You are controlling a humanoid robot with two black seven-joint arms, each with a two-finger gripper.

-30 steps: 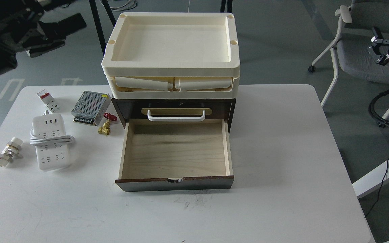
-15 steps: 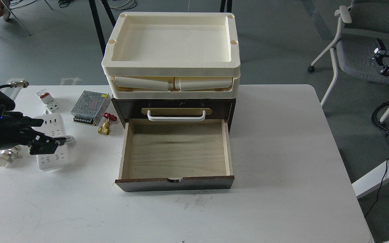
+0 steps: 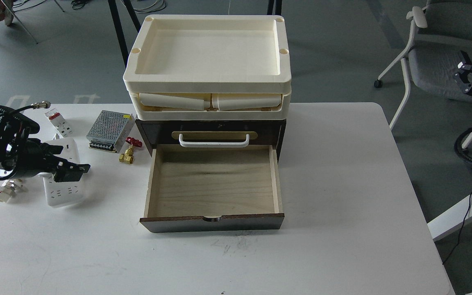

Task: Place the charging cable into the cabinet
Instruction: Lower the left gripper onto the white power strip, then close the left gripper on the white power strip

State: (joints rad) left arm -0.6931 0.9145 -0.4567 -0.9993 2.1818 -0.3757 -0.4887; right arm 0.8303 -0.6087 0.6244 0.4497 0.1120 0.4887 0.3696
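Left gripper [image 3: 70, 171] shifted right over charging cable [image 3: 64, 189] — cable's middle beneath jaws; jaw gap unreadable.

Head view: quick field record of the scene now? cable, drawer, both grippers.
charging cable: on table, left of cabinet, not lifted
drawer: pulled open, nothing inside
left gripper: over the cable's middle; grip state unclear
right gripper: off table at far right, holding nothing, fingers apart
nearby: metal power-supply box, brass valve
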